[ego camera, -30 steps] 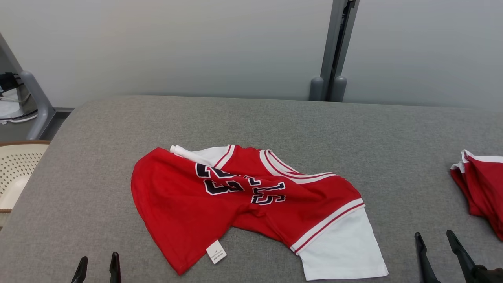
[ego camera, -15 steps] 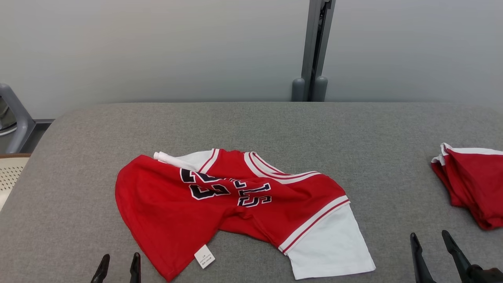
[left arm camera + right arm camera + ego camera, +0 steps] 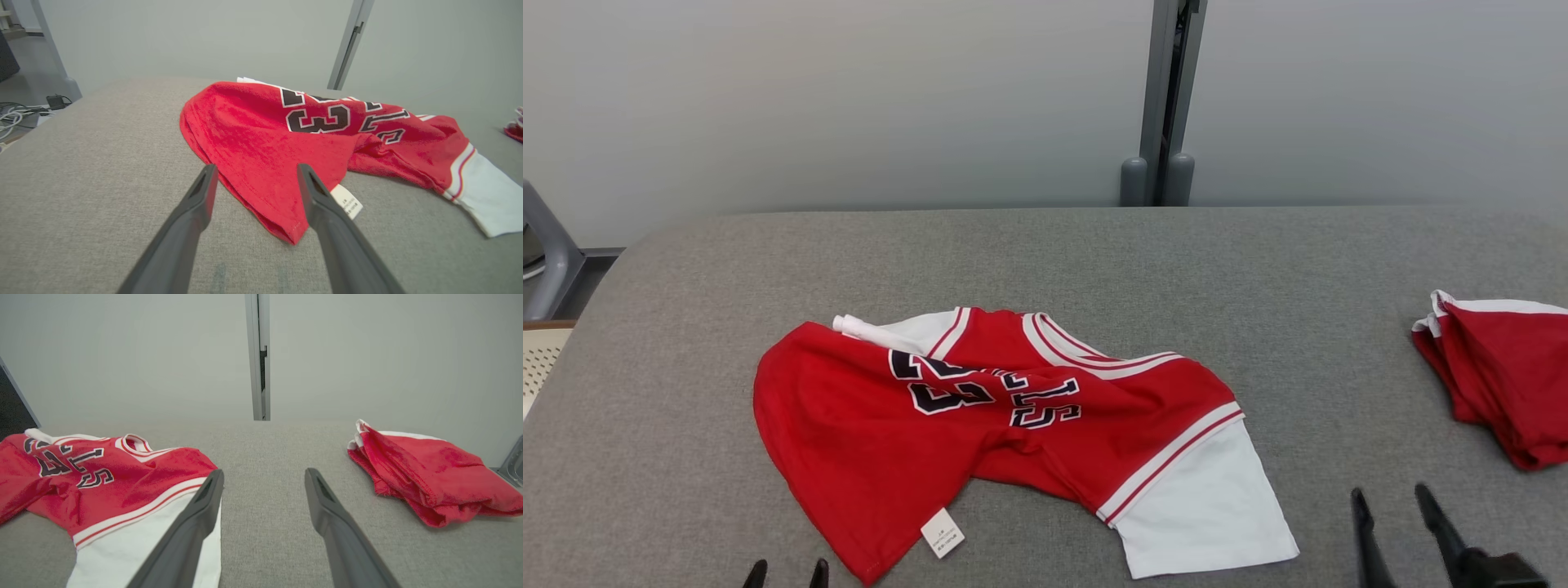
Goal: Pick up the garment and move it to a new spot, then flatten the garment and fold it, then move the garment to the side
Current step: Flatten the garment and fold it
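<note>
Step in hand: the first one, picking up the garment; I judge it not yet begun, since nothing is gripped.
Next move: probably each pincer goes forward and down onto the cloth edge nearest it, pinching one layer only and not the table cover beneath.
Left pincer (image 3: 255, 169): released, fingers spread wide and empty, low over the grey cloth-covered table (image 3: 1045, 261).
Right pincer (image 3: 264, 473): likewise released and empty, pointing at bare table.
Hem corner (image 3: 292, 237): the closest cloth to the left pincer, just ahead of it and nearer its right finger; a stitched red point lying flat.
Care label (image 3: 347, 202): white, just beyond the left pincer's right finger, lying face up beside the hem.
White sleeve (image 3: 135, 539): ahead and left of the right pincer. That pincer's left finger crosses the sleeve edge in the wrist view, but whether they touch I cannot tell.
Basketball jersey (image 3: 980, 425): between the two pincers and farther out, nearer the left one. It is red with dark white-edged numerals, crumpled, with folds bunched across the middle and the lettering twisted, so it is far from flat.
Collar (image 3: 1094, 351): white-and-red striped trim, on the far side of the jersey from both pincers.
Folded red garment (image 3: 425, 473): ahead and right of the right pincer, well apart from the jersey.
</note>
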### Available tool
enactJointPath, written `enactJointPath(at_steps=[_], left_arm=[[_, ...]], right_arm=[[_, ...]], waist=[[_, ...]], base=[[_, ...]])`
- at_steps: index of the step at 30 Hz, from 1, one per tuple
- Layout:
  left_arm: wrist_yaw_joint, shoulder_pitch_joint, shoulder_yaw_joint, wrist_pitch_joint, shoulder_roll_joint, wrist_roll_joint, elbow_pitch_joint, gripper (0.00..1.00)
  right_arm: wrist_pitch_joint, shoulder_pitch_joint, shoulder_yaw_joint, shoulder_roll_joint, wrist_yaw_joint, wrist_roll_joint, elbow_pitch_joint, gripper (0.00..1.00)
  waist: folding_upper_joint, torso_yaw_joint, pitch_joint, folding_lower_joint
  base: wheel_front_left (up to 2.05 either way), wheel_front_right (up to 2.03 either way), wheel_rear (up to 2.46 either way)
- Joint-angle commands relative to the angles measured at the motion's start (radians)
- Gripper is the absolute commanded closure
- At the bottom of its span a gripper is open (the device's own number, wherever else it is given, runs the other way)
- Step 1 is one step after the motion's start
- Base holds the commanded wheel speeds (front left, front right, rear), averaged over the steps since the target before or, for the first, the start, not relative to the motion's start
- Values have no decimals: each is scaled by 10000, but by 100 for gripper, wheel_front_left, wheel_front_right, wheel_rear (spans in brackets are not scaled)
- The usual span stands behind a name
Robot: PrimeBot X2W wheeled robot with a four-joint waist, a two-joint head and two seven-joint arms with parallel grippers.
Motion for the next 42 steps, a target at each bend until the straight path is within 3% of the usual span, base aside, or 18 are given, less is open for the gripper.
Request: enactJointPath(at_steps=[1,4,5,12,22,29,30,31,32,33,34,39,42], left_arm=[[-18,52,-93,15,78,104,260,0],[-19,-345,-446,696,176,137,824,0],[-19,-547,-808,1403,213,102,1048,0],[48,-1299,-1056,2844,54,-313,1247,0],[60,-1963,-1195,3303,39,-570,1365,0],[23,-2283,-1474,3518,-11,-839,1725,0],[15,-2318,-1545,3542,-36,-896,1795,4],[9,-2361,-1613,3550,-51,-912,1871,60],[3,-2393,-1689,3581,-48,-934,1963,97],[-3,-2413,-1764,3606,-34,-968,2048,100],[-9,-2429,-1836,3602,-20,-988,2115,100],[-2,-2425,-1846,3391,14,-1411,2044,100],[-12,-2266,-1618,3388,21,-2153,1445,100]], right_arm=[[-11,76,214,-38,-3,19,353,0],[607,-467,971,-64,0,-242,1316,0],[1266,-831,1412,-59,-3,-271,1786,0],[3235,-1782,1672,-55,-3,-528,2760,0],[3885,-2201,1316,-64,-6,-1071,3068,0],[4350,-2225,1923,-34,-3,-718,3313,0],[4401,-2249,2036,-30,-3,-656,3360,0],[4451,-2268,2165,-26,-3,-531,3404,0],[4553,-2293,2279,-24,-3,-442,3467,5],[4538,-2307,2405,-26,-2,-332,3498,73],[4472,-2342,2508,-17,0,-140,3482,100],[4079,-2478,2600,-24,6,851,3187,100],[3674,-2574,2384,-43,6,2047,2491,100]], waist=[[0,22,34,0],[0,46,172,0],[0,84,298,0],[0,242,779,0],[0,282,1558,0],[0,194,1825,0],[0,182,1848,0],[0,171,1866,0],[0,161,1876,0],[0,154,1875,0],[0,149,1866,0],[0,120,1767,0],[0,63,1629,0]], base=[[0,0,0],[0,0,0],[0,0,0],[0,0,0],[0,0,0],[0,0,0],[0,0,0],[0,0,0],[0,0,0],[0,0,0],[0,0,0],[0,0,0],[0,0,0]])
